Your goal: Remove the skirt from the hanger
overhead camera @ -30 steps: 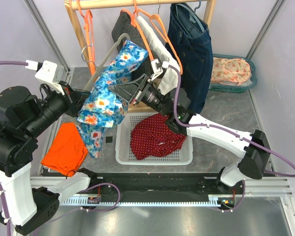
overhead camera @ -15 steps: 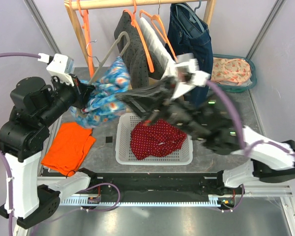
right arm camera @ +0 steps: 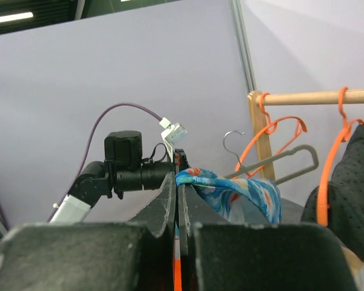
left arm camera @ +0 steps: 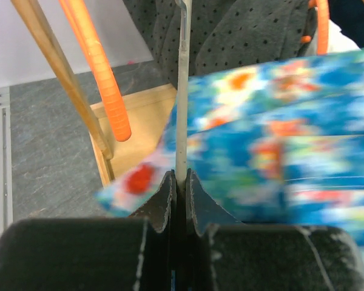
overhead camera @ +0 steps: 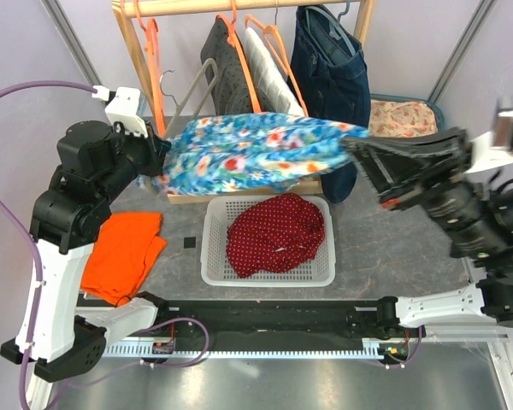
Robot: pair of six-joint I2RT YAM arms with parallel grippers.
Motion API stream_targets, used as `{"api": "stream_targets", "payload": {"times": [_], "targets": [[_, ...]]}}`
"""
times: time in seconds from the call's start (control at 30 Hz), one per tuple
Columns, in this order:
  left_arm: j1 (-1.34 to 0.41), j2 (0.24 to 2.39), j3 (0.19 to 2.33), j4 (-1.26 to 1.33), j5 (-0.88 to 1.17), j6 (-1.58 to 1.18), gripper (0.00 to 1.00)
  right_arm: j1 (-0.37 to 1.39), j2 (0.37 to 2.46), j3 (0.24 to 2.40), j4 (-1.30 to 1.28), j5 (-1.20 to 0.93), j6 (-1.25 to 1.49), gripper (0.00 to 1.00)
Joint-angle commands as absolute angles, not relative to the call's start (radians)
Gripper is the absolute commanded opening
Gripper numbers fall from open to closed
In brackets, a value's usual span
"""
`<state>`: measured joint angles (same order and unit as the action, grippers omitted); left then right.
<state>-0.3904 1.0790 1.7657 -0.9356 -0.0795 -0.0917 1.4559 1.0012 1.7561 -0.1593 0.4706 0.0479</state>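
The left pincer [left arm camera: 181, 179] is clenched on the thin bar of a grey hanger [left arm camera: 182, 91], both fingers pressed flat against it; the flowered blue skirt [overhead camera: 256, 154] lies across that bar just above the fingertips, and whether it is hooked over the hanger I cannot tell; the right pincer [right arm camera: 178, 177] is clenched too, pinching the skirt's other edge between its fingers; the skirt hangs in the air, stretched almost level between the two pincers, above the far rim of a white basket [overhead camera: 212, 249] and in front of the clothes rack [overhead camera: 239, 7]; the left arm rises from the table's [overhead camera: 385, 248] near left corner, elbow high, forearm turned right toward the rack's left post, the hanger slanting up and away from its grip; the right arm is lifted high at the right edge of the overhead view, close under the camera and blurred, forearm pointing left; a red dotted garment [overhead camera: 278, 231] lies in the basket; an orange cloth [overhead camera: 120, 252] lies flat near the table's left edge
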Motion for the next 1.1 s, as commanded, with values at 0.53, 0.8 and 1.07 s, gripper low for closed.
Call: {"api": "stream_targets", "payload": {"times": [0.53, 0.8, 1.07], "targets": [[-0.388, 1.158, 1.85, -0.789, -0.16, -0.067, 0.02, 1.462, 1.219, 1.878, -0.318, 0.675, -0.044, 0.02], [-0.387, 1.146, 1.836, -0.784, -0.207, -0.075, 0.02, 1.463, 1.266, 1.875, -0.328, 0.692, -0.041, 0.02], [-0.387, 1.08, 1.743, -0.778, -0.307, -0.011, 0.02, 1.46, 1.325, 1.916, -0.247, 0.816, -0.159, 0.03]]}}
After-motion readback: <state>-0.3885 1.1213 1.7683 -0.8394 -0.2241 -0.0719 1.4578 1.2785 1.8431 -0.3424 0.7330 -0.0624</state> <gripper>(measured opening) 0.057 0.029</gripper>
